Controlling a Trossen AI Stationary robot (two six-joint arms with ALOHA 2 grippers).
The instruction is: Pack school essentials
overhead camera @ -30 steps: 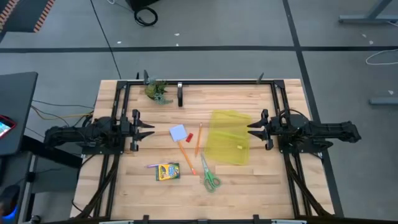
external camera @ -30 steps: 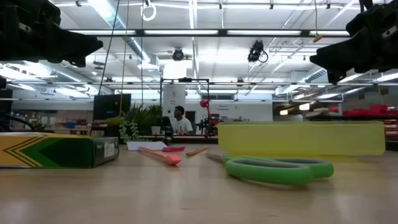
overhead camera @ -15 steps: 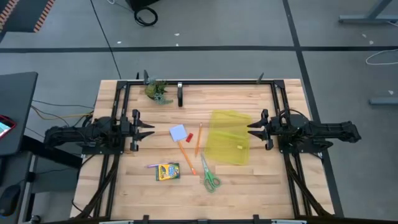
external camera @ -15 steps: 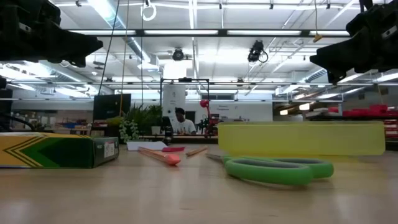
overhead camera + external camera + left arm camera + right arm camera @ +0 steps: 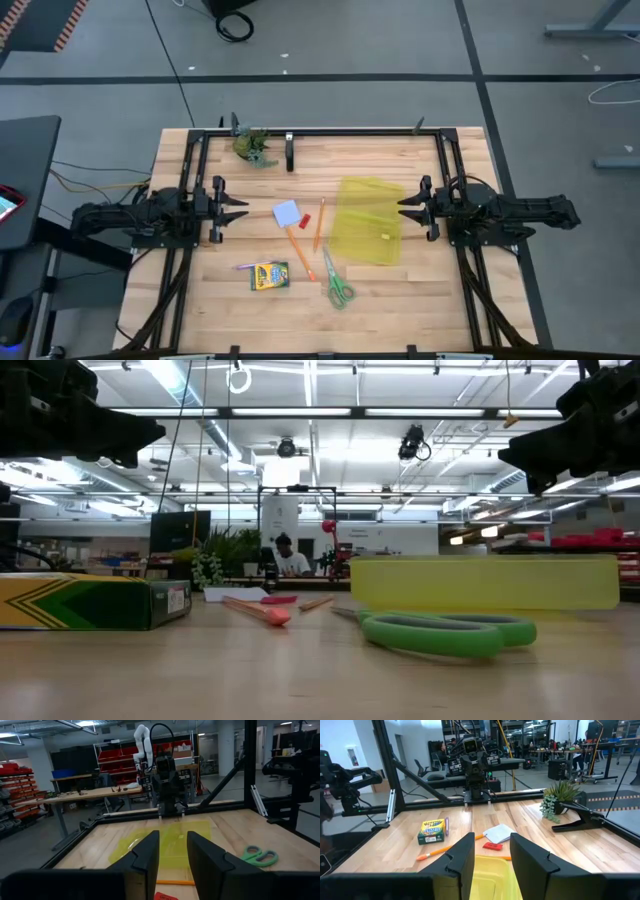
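The school essentials lie flat on the wooden table between my two arms. They are a yellow-green crayon box (image 5: 268,275), green-handled scissors (image 5: 336,285), two thin orange pencils (image 5: 300,250), a white-and-blue square pad (image 5: 287,213) and a small red piece (image 5: 306,218). A translucent yellow pouch (image 5: 366,220) lies to their right. My left gripper (image 5: 240,208) hovers at the table's left side, level and open, with nothing between its fingers (image 5: 150,851). At the right side my right gripper (image 5: 405,207) does the same, well above the pouch's edge (image 5: 490,870).
A green leafy figure (image 5: 252,146) and a black stand (image 5: 290,152) sit at the far edge. A purple pen (image 5: 248,266) lies beside the crayon box. Black frame rails (image 5: 320,132) border the table at the far, left and right sides. A person sits in the room beyond (image 5: 285,556).
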